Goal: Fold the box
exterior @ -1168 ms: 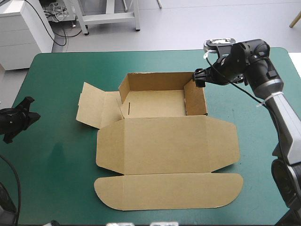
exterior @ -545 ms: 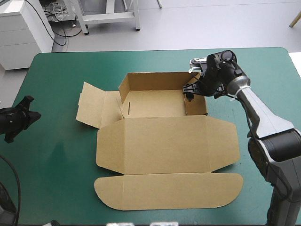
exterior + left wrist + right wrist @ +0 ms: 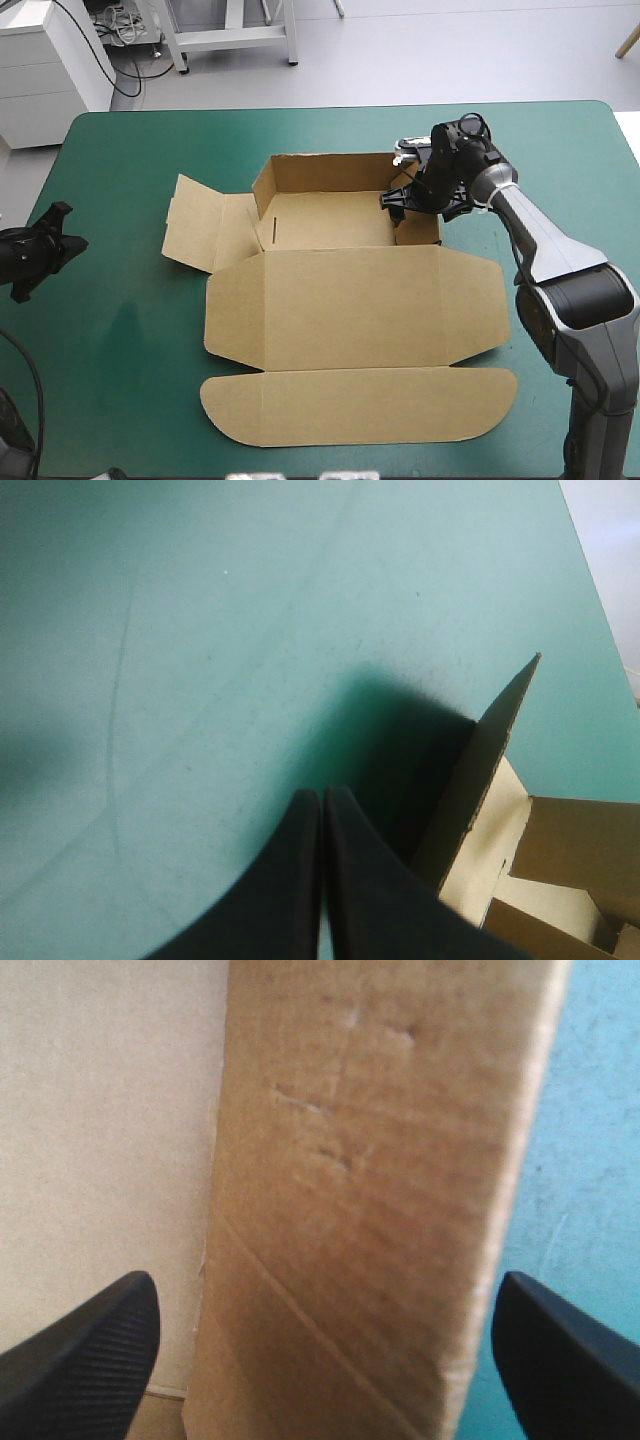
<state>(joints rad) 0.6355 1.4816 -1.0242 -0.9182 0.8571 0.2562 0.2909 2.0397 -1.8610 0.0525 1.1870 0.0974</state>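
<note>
High view: box (image 3: 330, 215) is sitting half-built, left flap's outer part tilted up and lid (image 3: 350, 310) lying flat; my right gripper (image 3: 402, 203) is gaping around a wall (image 3: 420, 230), left gripper (image 3: 322, 798) pinched together.

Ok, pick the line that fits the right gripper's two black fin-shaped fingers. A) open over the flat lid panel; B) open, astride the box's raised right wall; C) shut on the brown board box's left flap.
B: in the right wrist view the right gripper stands open, the raised right wall of the brown board box between its fingers, one inside the box, the other over the teal-green cover.
</note>
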